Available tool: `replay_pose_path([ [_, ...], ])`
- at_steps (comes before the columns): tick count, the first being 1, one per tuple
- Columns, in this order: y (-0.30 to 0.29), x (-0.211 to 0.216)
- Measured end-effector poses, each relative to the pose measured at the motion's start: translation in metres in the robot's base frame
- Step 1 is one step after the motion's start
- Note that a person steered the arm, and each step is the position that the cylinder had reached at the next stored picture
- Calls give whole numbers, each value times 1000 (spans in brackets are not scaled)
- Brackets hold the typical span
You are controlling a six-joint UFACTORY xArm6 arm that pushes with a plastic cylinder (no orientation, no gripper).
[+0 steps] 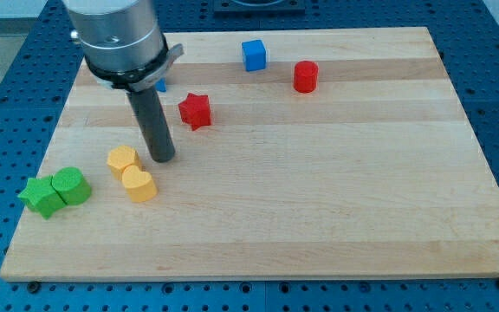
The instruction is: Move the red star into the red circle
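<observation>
The red star lies on the wooden board left of centre, toward the view's top. The red circle, a short cylinder, stands up and to the right of it, well apart. My tip rests on the board down and to the left of the red star, a short gap away and not touching it. The tip is just right of the two yellow blocks.
A blue cube sits near the top edge, left of the red circle. Another blue block is mostly hidden behind the rod. A yellow block and a yellow heart lie together. A green star and a green block sit at the left edge.
</observation>
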State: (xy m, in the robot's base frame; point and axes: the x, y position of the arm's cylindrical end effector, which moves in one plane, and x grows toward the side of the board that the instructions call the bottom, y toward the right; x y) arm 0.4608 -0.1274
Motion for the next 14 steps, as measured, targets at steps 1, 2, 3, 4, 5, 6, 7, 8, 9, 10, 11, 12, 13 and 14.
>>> replay_pose_path([
  [1,6,-1],
  [2,6,-3],
  [3,-11,-26],
  [4,-17,-70],
  [5,71,-74],
  [6,201,-39],
  [7,229,-33],
  [8,192,-57],
  [9,171,-81],
  [10,213,-115],
  [11,291,-104],
  [12,314,-99],
  [13,314,-99],
  [14,313,-103],
])
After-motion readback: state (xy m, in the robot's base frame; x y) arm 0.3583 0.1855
